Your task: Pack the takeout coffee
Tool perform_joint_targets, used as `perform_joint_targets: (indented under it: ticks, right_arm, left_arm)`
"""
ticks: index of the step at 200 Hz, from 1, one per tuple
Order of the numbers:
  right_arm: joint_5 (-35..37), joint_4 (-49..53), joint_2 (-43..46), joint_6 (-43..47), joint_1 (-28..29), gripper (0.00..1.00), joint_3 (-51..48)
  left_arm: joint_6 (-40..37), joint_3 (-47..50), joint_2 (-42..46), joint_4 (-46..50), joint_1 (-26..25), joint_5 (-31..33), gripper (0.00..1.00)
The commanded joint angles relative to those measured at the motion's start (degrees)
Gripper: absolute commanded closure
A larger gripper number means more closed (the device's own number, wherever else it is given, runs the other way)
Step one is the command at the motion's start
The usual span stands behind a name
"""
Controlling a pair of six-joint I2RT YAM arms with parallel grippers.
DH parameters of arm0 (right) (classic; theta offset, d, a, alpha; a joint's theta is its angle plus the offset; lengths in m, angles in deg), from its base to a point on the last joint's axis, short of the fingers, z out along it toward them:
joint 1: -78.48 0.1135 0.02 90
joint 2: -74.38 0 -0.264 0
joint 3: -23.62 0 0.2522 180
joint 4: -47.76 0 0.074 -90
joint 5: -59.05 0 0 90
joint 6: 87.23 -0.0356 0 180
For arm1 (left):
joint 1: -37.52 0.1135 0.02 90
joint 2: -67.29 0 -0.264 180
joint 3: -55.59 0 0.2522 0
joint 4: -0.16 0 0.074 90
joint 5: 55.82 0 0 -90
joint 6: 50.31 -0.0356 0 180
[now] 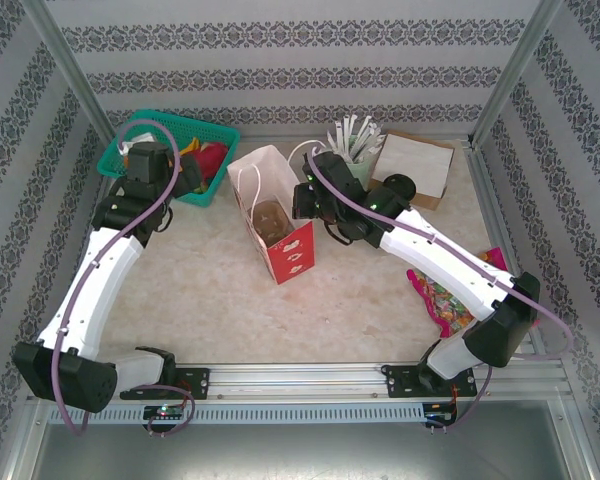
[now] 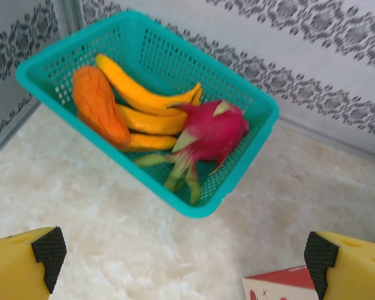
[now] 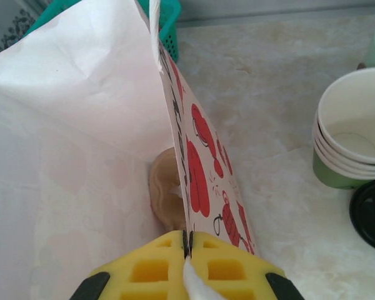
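takeout coffee: i cannot tell where it is sitting. top view: right gripper (image 1: 308,200) is pinching the paper bag (image 1: 290,255) rim from 3 o'clock. left wrist: left gripper (image 2: 181,253) is gaping wide, empty, with the basket (image 2: 197,209) at 12 o'clock. right wrist: jaws are clamping the bag wall, unlidded cups (image 3: 350,144) at 3 o'clock.

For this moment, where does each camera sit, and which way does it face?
Top external: above and behind the arm bases, looking down over the table; both whole arms show.
Left wrist: on the left arm, looking down at the teal basket; the left gripper is open, its fingers at the bottom corners.
Right wrist: on the right arm, looking down into the paper bag; the right gripper is shut on its rim.
Shared: basket and bag appear in all three.
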Motion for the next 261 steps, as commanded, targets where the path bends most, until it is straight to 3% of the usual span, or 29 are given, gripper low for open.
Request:
perform_joint_targets:
  ticks: [1, 25, 46, 77, 93, 95, 98, 139, 176, 261]
  right_arm:
    - [3.91, -0.27, -1.37, -7.31, 0.91, 1.00, -3.14]
    - [3.76, 0.04, -1.55, -8.87, 1.46, 0.96, -4.51]
    - [2.15, 0.03, -1.14, -7.06, 1.64, 0.68, -4.00]
    - [-1.63, -1.13, 0.50, -1.08, 1.64, 0.41, -4.51]
    - [-2.67, -1.88, 1.61, 1.03, 1.64, 0.16, -5.60]
    - [-2.80, -1.99, 1.77, 1.21, 1.64, 0.07, -5.75]
    - [-2.91, -2.21, 1.92, 1.43, 1.64, 0.03, -6.02]
    - [1.21, -5.55, 5.67, -1.25, 1.40, 0.02, -10.79]
    - [-4.44, -9.49, 7.31, 4.63, 0.67, 0.02, -12.82]
    - [-16.55, -13.24, 7.86, -1.59, -1.89, 0.02, -17.35]
  left_arm:
    - [4.00, 1.97, 0.04, 3.79, 0.43, 1.61, 0.00]
    - [6.47, 4.36, -0.63, 4.52, 0.40, 1.00, 0.00]
    - [9.07, 6.79, -1.79, 3.46, 0.35, -3.25, 0.00]
    - [13.33, 10.14, -4.31, 3.45, -0.58, -7.51, 0.00]
    - [15.65, 12.18, -5.45, 3.54, -1.64, -9.02, 0.00]
    - [15.88, 12.43, -5.70, 3.51, -1.81, -9.18, 0.00]
    - [16.17, 12.73, -5.94, 3.47, -2.09, -9.52, 0.00]
    - [20.04, 16.68, -9.22, 1.26, -6.99, -13.23, 0.01]
    - [23.16, 18.74, -12.37, -0.28, -10.75, -14.32, 0.00]
    - [24.76, 19.06, -20.41, -3.82, -11.54, -11.43, 0.00]
